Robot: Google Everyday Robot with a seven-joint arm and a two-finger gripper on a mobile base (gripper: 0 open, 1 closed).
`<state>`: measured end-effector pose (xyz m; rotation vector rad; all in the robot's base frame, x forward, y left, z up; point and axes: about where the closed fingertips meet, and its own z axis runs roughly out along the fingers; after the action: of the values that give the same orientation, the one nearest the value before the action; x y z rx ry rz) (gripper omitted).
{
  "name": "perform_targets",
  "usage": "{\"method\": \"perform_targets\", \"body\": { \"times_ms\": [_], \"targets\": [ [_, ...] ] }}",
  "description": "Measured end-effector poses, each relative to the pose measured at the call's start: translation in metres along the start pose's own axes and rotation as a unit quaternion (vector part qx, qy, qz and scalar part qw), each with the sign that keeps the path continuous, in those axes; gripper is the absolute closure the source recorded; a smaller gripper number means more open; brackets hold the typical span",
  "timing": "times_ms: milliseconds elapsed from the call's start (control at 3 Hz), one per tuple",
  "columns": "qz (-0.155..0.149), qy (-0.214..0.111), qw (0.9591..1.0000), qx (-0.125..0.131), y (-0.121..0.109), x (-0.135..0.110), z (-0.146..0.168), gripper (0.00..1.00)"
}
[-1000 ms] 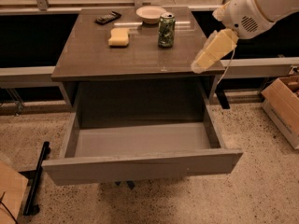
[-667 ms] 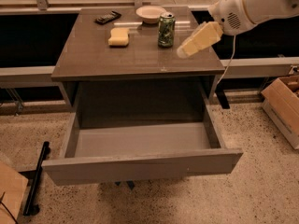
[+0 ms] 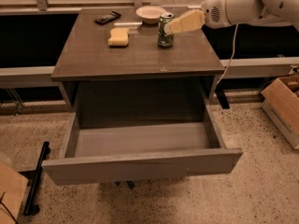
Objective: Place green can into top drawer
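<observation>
Nearly level, arm (image 3: 243, 6) outstretched over table (image 3: 140, 57), pincer (image 3: 170, 28) at top of green can (image 3: 165, 38), grip indiscernible.

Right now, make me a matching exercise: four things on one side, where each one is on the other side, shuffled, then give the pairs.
Things
1. green can
2. top drawer
3. yellow sponge
4. tool

Places
A. pulled open below the tabletop
B. at the can's top, on its right side
C. upright on the tabletop, in front of the white bowl
D. lying flat, left of the can

Pairs: 1-C, 2-A, 3-D, 4-B
</observation>
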<state>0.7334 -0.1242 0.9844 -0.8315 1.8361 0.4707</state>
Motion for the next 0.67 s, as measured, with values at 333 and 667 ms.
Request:
{"method": "perform_targets", "body": {
  "times_ms": [333, 667],
  "targets": [
    [0.019, -0.023, 0.9995, 0.006, -0.0281, -0.0115, 0.0327, 0.0],
    [0.019, -0.023, 0.9995, 0.006, -0.028, -0.0115, 0.0327, 0.0]
  ]
}}
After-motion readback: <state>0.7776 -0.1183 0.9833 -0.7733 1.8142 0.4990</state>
